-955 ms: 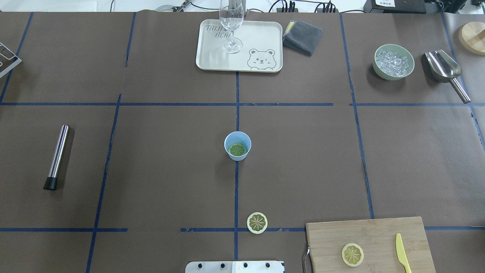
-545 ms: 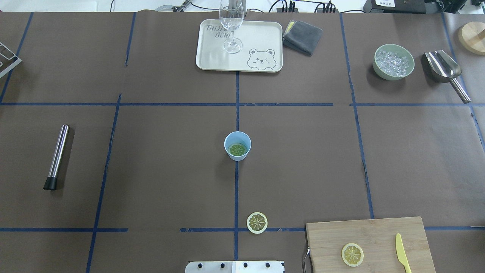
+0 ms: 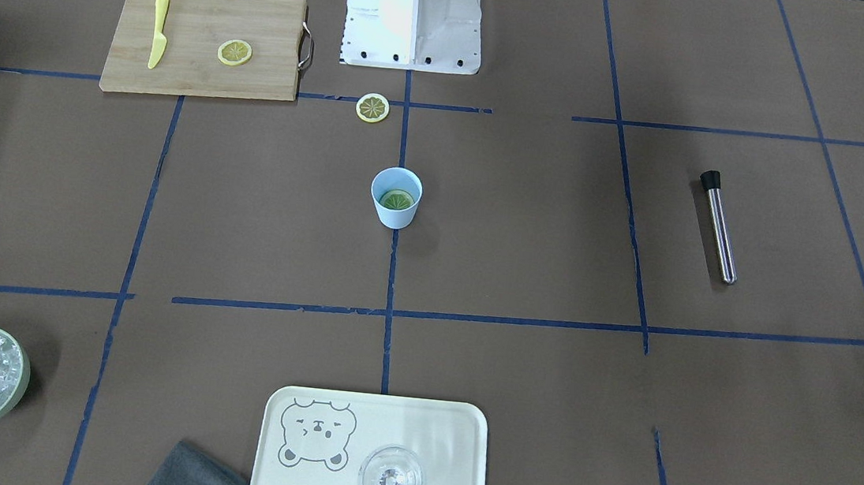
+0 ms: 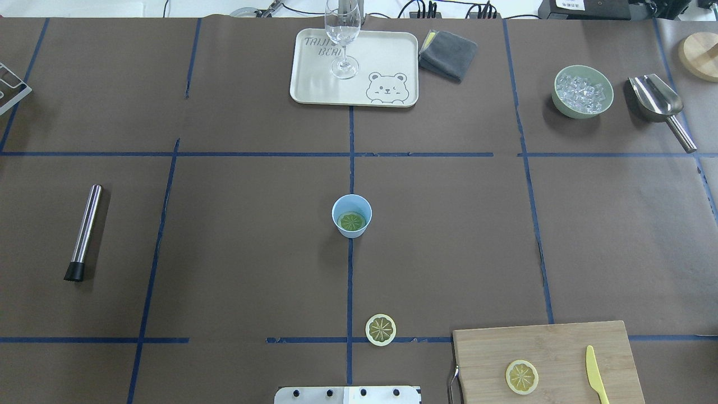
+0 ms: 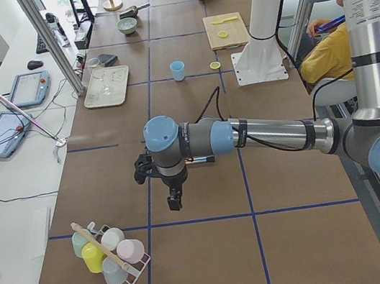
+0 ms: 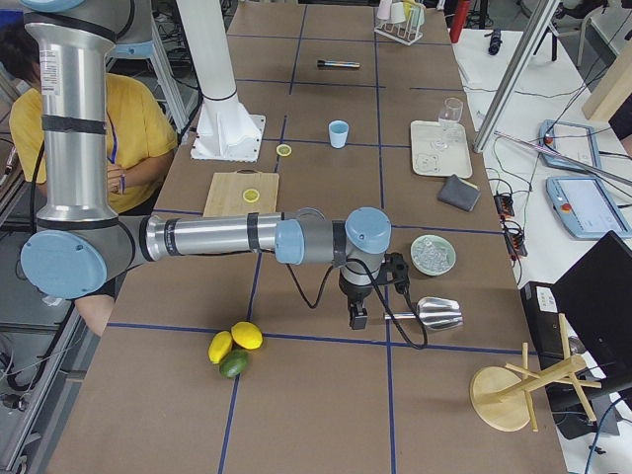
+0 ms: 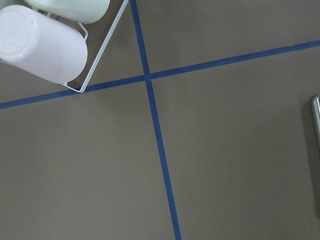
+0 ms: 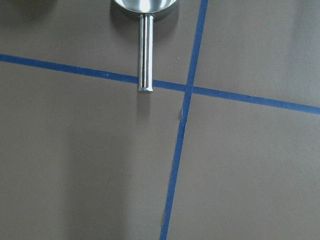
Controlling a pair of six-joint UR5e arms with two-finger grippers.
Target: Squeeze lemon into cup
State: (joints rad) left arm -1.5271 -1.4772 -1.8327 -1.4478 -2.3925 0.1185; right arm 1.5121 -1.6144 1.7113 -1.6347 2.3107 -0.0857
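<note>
The cup (image 4: 351, 216) stands upright at the table's middle, on the centre tape line, with a slice (image 4: 352, 221) lying flat in its bottom. A second slice (image 4: 381, 329) lies on the paper between the cup and the robot's base (image 3: 414, 15), just beside a tape crossing. A third slice (image 4: 521, 376) sits on the board (image 4: 549, 342) at the robot's right, with a yellow knife (image 4: 595, 375) near it. Across from the cup, at the far edge, a tray (image 4: 387, 56) carries a stemmed glass (image 4: 342, 39), and a folded grey cloth (image 4: 449, 54) lies just beside the tray. Farther to the right, a green bowl (image 4: 583, 114) holds ice, with a steel scoop (image 4: 656, 101) near it. A steel rod (image 4: 85, 233) with a black end lies well apart on the left. Brown paper (image 4: 252, 235) marked by a blue tape grid covers the whole table. A rack (image 5: 110, 254) of upturned cups stands at the left end, whole citrus fruits (image 6: 235, 346) lie at the right end, and a person in yellow (image 6: 138, 128) sits behind the robot. The left arm stretches level over the table, and the left gripper (image 5: 175, 201) points down near the rack. The right arm likewise reaches out level, and the right gripper (image 6: 357, 316) hangs down just beside the scoop's handle. Both are far from the cup, and I cannot tell whether either one's fingers are spread or closed.
</note>
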